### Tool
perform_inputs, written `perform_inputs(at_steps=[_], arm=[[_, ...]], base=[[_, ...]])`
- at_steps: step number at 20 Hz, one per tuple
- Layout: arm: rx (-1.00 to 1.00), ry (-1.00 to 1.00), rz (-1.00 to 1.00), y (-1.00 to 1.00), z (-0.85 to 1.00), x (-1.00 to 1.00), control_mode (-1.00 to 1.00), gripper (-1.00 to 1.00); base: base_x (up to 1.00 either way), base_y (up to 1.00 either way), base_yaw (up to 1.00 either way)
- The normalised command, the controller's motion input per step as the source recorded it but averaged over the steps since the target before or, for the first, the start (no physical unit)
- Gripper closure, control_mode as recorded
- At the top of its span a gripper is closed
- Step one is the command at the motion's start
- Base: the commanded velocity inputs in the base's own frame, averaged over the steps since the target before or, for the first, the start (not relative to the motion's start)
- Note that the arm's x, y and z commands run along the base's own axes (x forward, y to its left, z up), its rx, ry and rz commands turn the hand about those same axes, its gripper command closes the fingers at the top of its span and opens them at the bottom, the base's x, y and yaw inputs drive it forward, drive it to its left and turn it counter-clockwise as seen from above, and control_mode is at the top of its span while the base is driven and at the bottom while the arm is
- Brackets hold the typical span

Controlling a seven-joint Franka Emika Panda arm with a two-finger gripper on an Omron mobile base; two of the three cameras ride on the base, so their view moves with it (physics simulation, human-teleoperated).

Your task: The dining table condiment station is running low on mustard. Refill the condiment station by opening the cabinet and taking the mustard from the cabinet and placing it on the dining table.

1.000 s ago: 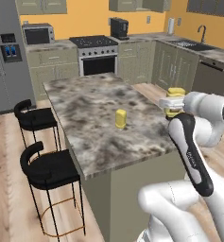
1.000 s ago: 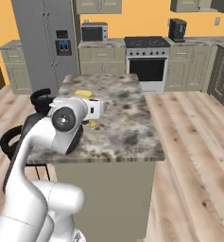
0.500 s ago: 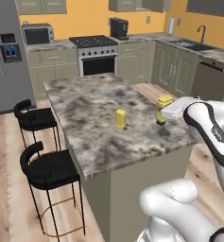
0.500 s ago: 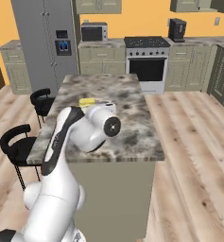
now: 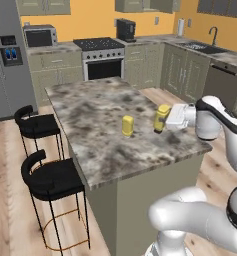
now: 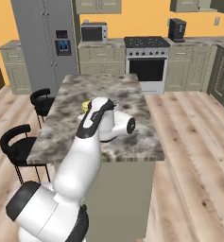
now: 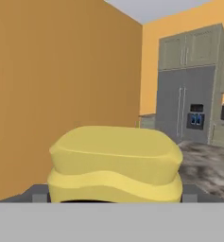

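Gripper (image 5: 166,120) sits level at the right edge of the dining table (image 5: 105,145), jaws spread wide on either side of the mustard (image 5: 161,118); whether the pads touch the bottle's sides cannot be told, so it reads as released or about to be, not a squeeze. Mustard stands upright on the marble near the right long edge, toward the near corner, dark label patch low on its front. Hand view has the yellow bottle top (image 7: 116,163) close up between the finger tips, so the hand is very close to it. Plain yellow container (image 5: 127,125) stands a bit further in from that edge, apart from the mustard, roughly mid-width of the top. Risks: if the hand backs off at an angle or lifts with a finger dragging the bottle's side, the tall narrow bottle could tip, and being near the edge it could roll off to the floor. Any push inward could shove the mustard into the plain container. Straight retreat along the gripper's own axis looks safest. In the right base view the arm's wrist (image 6: 114,125) covers most of the bottle, so contact cannot be checked there.
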Motion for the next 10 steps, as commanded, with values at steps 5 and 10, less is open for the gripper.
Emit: perform_inputs(at_steps=[5, 10], arm=[[0.0, 0.08, 0.13, 0.02, 0.0, 0.15, -1.0, 1.0], [0.0, 0.01, 0.0, 0.0, -0.07, 0.07, -1.0, 1.0]], base=[[0.0, 0.0, 0.0], [0.0, 0.0, 0.0]])
